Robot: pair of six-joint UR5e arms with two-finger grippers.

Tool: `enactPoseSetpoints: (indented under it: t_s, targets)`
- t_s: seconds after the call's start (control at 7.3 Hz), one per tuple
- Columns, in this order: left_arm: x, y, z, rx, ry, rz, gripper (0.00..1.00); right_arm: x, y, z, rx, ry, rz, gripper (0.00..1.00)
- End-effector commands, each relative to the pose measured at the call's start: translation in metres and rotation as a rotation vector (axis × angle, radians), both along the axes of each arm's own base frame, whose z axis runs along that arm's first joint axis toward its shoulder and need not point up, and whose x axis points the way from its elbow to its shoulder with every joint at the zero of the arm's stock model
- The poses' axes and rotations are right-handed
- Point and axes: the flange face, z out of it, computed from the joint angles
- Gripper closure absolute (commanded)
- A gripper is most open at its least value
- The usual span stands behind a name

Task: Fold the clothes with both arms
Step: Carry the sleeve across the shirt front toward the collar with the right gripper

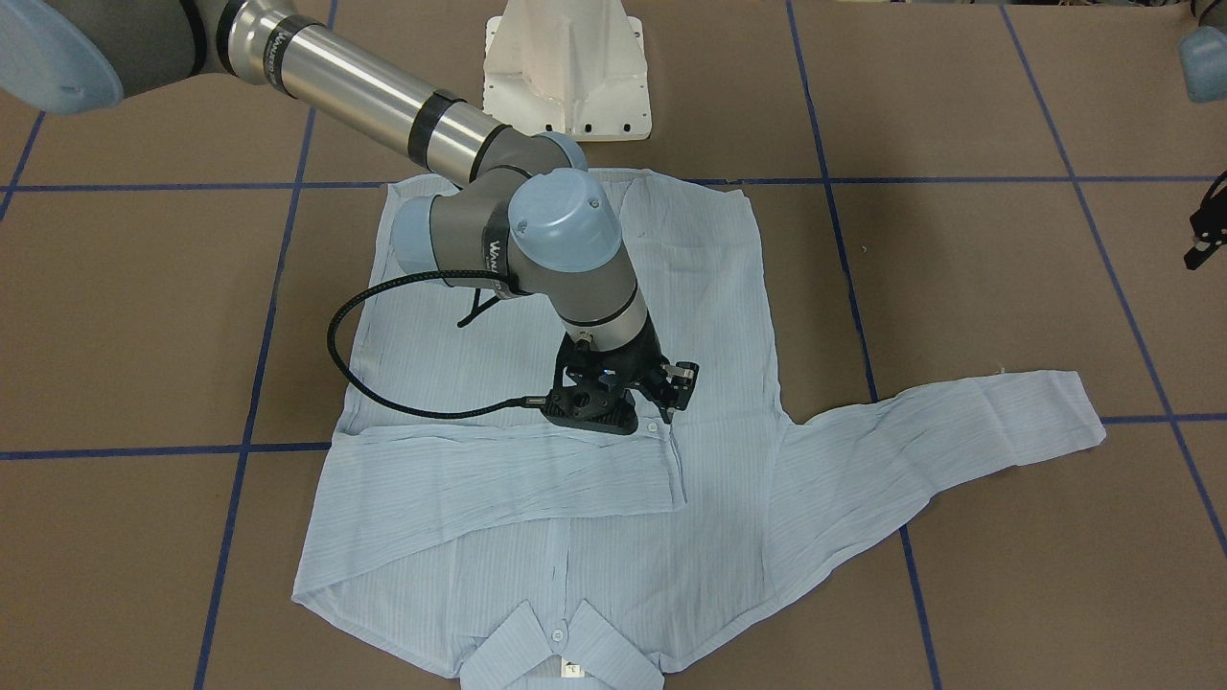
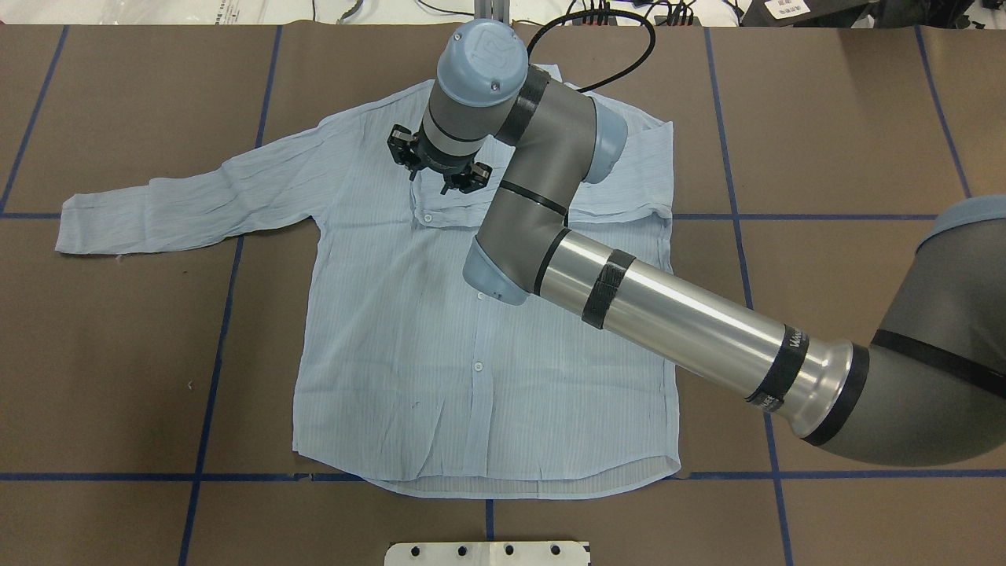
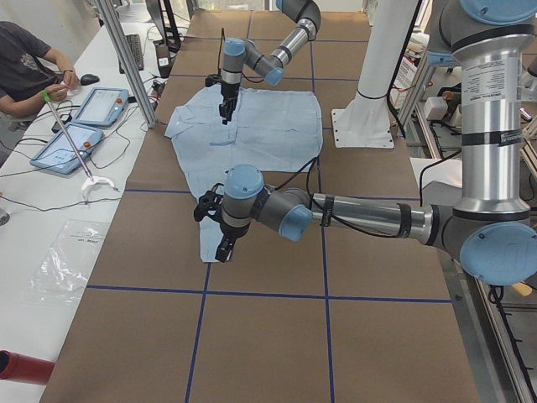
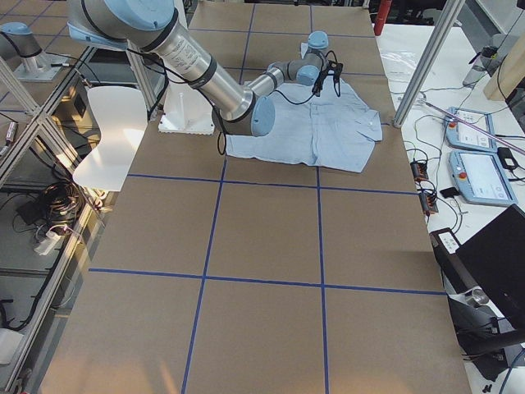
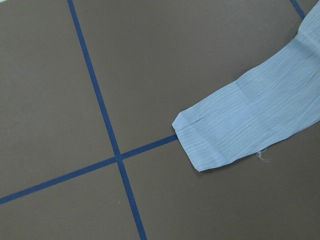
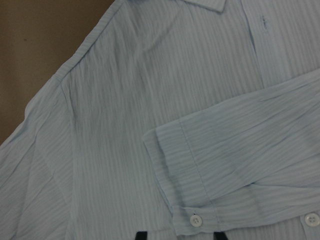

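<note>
The light blue striped shirt point(image 2: 440, 354) lies flat and face up on the brown table, collar point(image 1: 561, 652) toward the operators' side. One sleeve point(image 1: 498, 479) is folded across the chest. The other sleeve point(image 2: 173, 208) lies stretched out sideways, and its cuff shows in the left wrist view point(image 5: 235, 135). My right gripper point(image 2: 438, 169) is open and hovers just over the chest by the folded sleeve's cuff point(image 6: 200, 200), holding nothing. My left gripper point(image 3: 222, 243) hangs above the table near the stretched sleeve's cuff. Only its edge shows in the front view point(image 1: 1206, 230), but the left view shows that it is open.
The white pedestal base point(image 1: 566, 67) stands behind the shirt's hem. Blue tape lines point(image 2: 220, 314) grid the brown table. An operator point(image 3: 25, 67) and tablets point(image 3: 101, 105) are at a side bench beyond the table.
</note>
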Motion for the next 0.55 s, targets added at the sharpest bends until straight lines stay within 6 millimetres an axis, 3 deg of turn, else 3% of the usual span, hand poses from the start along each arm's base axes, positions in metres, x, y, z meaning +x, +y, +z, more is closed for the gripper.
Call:
enactPoseSetpoints:
  t_s: [0.0,0.14,0.27,0.41]
  targets:
    - [0.063,-0.033,0.019,-0.103,0.042,-0.03,0.02,0.025,-0.009,-0.008,-0.029,-0.032,0.041,0.01]
    - [0.077,-0.046,0.033,-0.141,0.065,-0.067,0.02,0.054,-0.021,0.025,-0.061,-0.023,0.043,0.01]
    - [0.099,-0.057,0.041,-0.164,0.081,-0.069,0.04,0.099,-0.028,0.073,-0.099,0.01,0.056,0.01]
    - [0.12,-0.058,0.05,-0.19,0.075,-0.044,0.07,0.136,-0.03,0.104,-0.102,0.016,0.087,0.01]
